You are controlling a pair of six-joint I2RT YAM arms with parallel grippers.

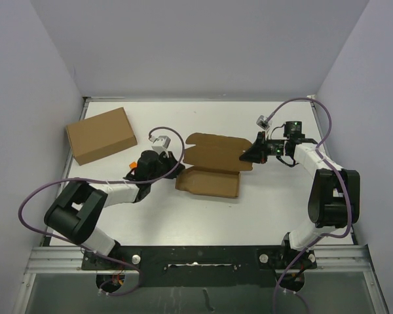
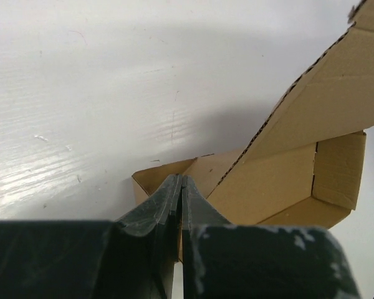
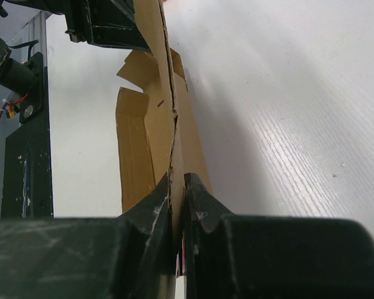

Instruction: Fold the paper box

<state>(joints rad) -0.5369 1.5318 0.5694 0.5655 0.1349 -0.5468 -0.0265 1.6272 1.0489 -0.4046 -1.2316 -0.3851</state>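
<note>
The paper box point(image 1: 209, 176) lies part-folded in the middle of the table, its lid panel point(image 1: 216, 149) raised behind the tray. My right gripper point(image 1: 250, 156) is shut on the lid's right edge. The right wrist view shows that cardboard sheet point(image 3: 146, 124) edge-on, pinched between the gripper's point(image 3: 177, 177) fingers. At the box's left end my left gripper point(image 1: 175, 163) is shut. In the left wrist view this gripper point(image 2: 182, 179) has its tips pressed together in front of a small side flap point(image 2: 148, 180), with the slanted lid point(image 2: 324, 106) to the right. I see no cardboard pinched there.
A larger plain cardboard box point(image 1: 101, 135) sits at the back left. A tiny orange cube point(image 1: 132, 165) lies beside the left wrist. Purple cables point(image 1: 177, 140) loop over both arms. White walls close in the table on three sides.
</note>
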